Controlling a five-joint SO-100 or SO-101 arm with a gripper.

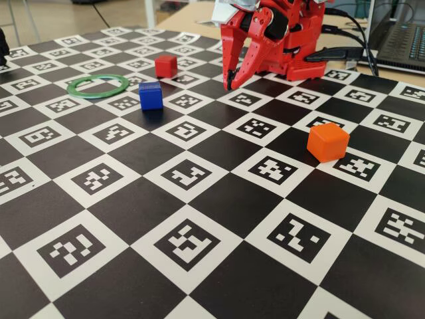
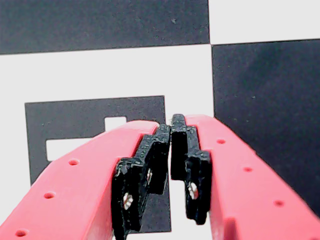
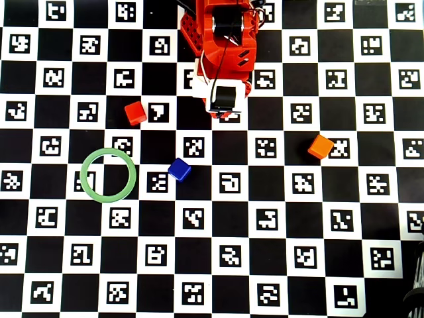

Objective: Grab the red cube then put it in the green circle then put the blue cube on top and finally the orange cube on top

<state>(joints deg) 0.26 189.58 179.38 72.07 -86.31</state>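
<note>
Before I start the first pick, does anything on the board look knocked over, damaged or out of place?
Nothing stands out. The red cube, blue cube and orange cube each sit flat and apart on the board, the green circle lies flat and empty, and the gripper is shut on nothing.

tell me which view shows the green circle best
The overhead view: the whole green circle shows as a round ring, empty inside. The fixed view shows it whole but flattened by the angle. The wrist view misses it.
</note>
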